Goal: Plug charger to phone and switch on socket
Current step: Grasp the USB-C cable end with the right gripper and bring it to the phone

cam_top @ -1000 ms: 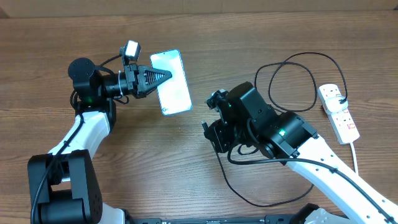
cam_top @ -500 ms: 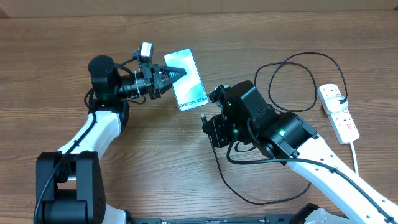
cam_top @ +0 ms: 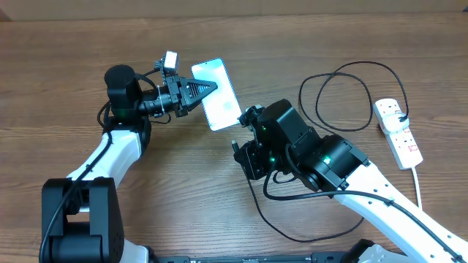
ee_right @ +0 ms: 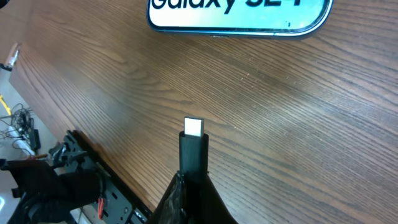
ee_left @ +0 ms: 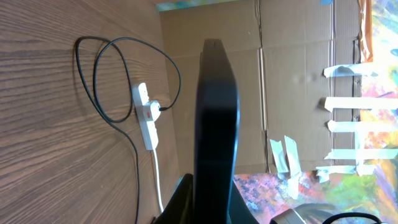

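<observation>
I am looking down on the wooden counter [cam_top: 66, 44], which carries both arms and everything else. My right arm reaches in from the near right corner, and its bulky wrist hides its pincer in the overhead view. My left arm comes from the near left and reaches toward the middle. The socket [cam_top: 398, 131] lies by the right edge, well apart from both arms. It shows small red switch marks, and its thick white cord [cam_top: 419, 179] runs toward the near edge. The phone [cam_top: 223, 108] sits left of centre with its pale screen facing up. The left pincer [cam_top: 207, 88] is closed on its upper part, one finger across the screen. The left wrist view shows the phone edge-on between the fingers. Its lower end is clear of the wood. The charger cable [cam_top: 365, 63] lies in loose loops between my right arm and the socket, with one end plugged into the strip and more slack curling under the right arm. In the right wrist view, the right pincer [ee_right: 193, 183] is clamped tight on the plug tip [ee_right: 193, 146]. Its small metal end points at the phone's bottom edge, with bare wood between them.
</observation>
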Robot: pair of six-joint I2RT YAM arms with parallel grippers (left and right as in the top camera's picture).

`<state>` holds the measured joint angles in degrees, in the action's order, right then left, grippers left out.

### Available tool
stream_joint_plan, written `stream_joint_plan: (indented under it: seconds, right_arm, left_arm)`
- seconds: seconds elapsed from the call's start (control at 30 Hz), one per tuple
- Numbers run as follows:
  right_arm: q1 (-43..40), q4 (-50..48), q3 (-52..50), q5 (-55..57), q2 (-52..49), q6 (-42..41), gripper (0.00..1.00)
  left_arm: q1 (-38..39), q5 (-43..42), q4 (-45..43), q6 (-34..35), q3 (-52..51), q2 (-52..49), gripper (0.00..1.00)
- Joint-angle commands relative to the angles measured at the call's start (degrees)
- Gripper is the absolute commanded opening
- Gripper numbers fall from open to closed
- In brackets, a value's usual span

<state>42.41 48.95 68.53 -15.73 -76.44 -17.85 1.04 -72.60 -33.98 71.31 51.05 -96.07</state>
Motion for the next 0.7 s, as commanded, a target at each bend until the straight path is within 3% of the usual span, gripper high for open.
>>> stream_joint_plan:
  seconds: [0.0, 0.67]
  right_arm:
    - [0.3, -0.3, 0.0, 0.7, -0.6, 1.6, 0.04]
    - [0.3, -1.3, 0.2, 3.7, -3.3, 5.9, 0.04]
  left_arm:
    - [-0.2, -1.0, -0.3, -1.9, 1.5, 0.2, 0.04]
    - [0.8, -2.6, 4.2, -5.3, 1.5, 0.2, 0.04]
